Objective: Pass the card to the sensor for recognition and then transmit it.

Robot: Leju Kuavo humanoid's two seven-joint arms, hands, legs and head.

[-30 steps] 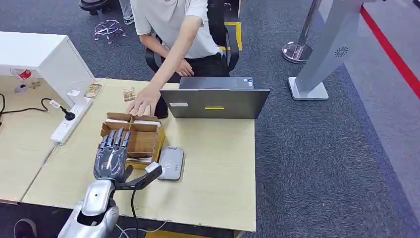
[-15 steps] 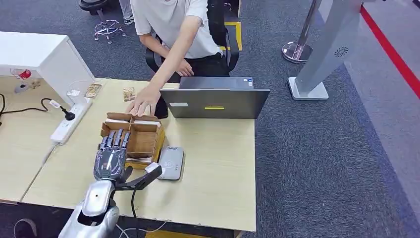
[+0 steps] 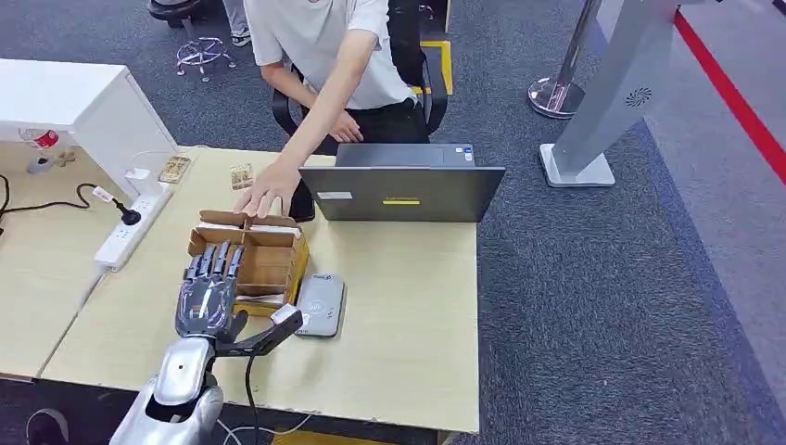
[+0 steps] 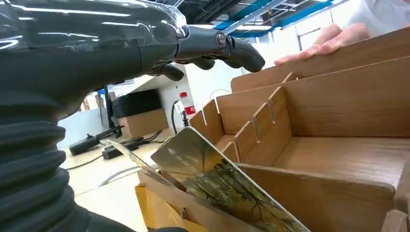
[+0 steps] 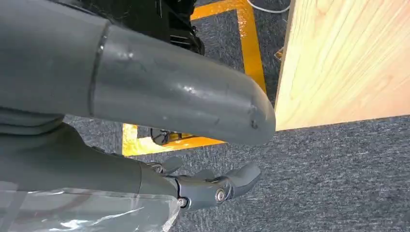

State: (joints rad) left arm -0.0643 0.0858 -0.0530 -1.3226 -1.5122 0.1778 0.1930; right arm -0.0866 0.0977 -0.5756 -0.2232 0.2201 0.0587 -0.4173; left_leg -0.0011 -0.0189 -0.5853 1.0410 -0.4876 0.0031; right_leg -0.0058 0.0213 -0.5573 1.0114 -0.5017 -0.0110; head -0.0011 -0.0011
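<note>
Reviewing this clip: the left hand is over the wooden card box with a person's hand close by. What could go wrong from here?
1. The person's hand rests by the wooden card box's far edge, so the left hand could bump it if it reaches further.
2. The card leans tilted in the front slot; a loose pinch may drop it.
3. The card reader lies beside the box and might get nudged.

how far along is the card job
Early. Nothing looks done yet. The left hand rests over the wooden box, fingers spread, with no card visibly held. A card leans in the box's front slot. Left: grip the card, present it to the grey sensor, then pass it on. The right hand hangs past the table's edge.
</note>
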